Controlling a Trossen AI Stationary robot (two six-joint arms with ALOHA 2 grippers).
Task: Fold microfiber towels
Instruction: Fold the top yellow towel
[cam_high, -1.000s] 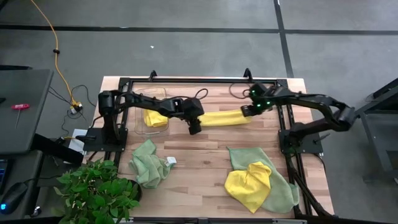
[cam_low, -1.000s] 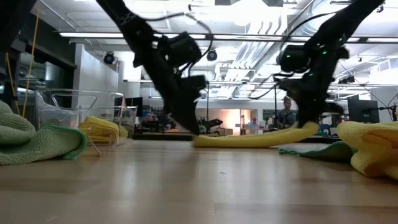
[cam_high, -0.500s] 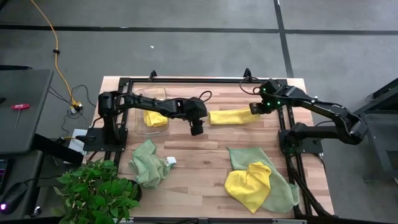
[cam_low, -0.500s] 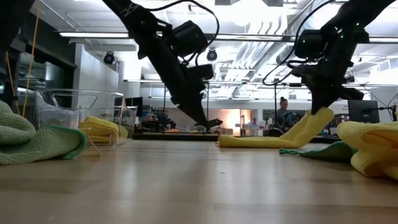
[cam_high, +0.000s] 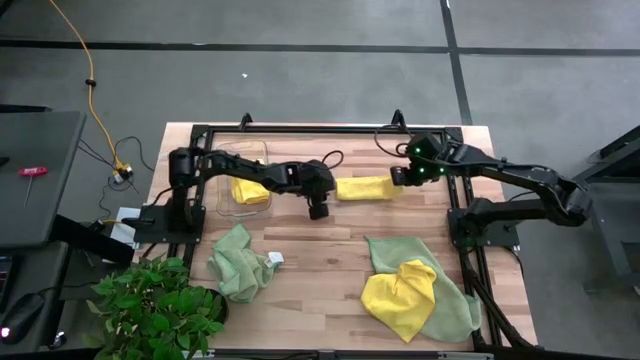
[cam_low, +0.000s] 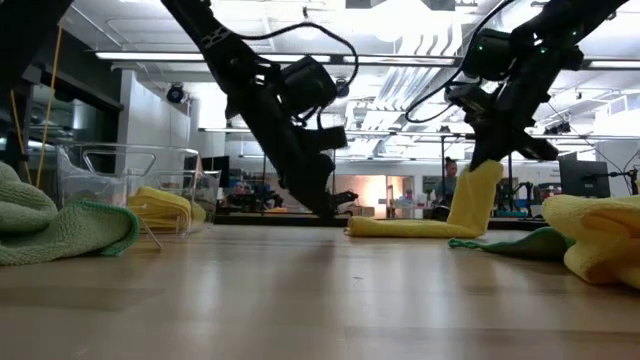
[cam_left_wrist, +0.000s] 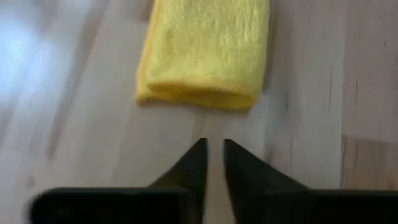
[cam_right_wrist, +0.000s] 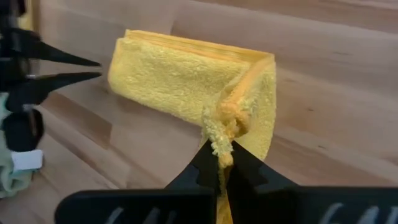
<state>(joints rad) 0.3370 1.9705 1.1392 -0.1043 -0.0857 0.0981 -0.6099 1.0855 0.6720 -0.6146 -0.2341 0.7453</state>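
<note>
**High view: yellow towel mid-fold, right end lifted**

High view showed the right gripper (cam_high: 399, 177) pinched shut on one end of the folded yellow towel (cam_high: 364, 187), at the far middle of the table (cam_high: 330, 255). Low view had that end raised upright, rest of the strip flat on the wood. Right wrist cam confirmed it: fingers closed tight on a bunched corner of cloth (cam_right_wrist: 219, 134).

Left gripper (cam_high: 318, 211) sat low, just beside the towel's other end, not touching. Left wrist cam: tips almost together, thin gap between, nothing held. Towel edge lay just ahead of them (cam_left_wrist: 205, 53).

Step, as I read it: another fold of this strip, right end to be carried over toward the left end. Next move prob. needs the right arm to travel across w/ the end kept high enough not to drag, then lay it down square on the lower layer. Left tips may need to pin the near end so the strip doesn't slide.

Count:
- Yellow towels: 3. One in hand, one folded in the clear bin (cam_high: 243, 181), one crumpled (cam_high: 400, 297) near the front right.
- Green towels: 2. One under that crumpled yellow (cam_high: 447, 310), one bunched front left (cam_high: 238, 263).
- Plant (cam_high: 150, 305): 1, front-left corner.
</note>
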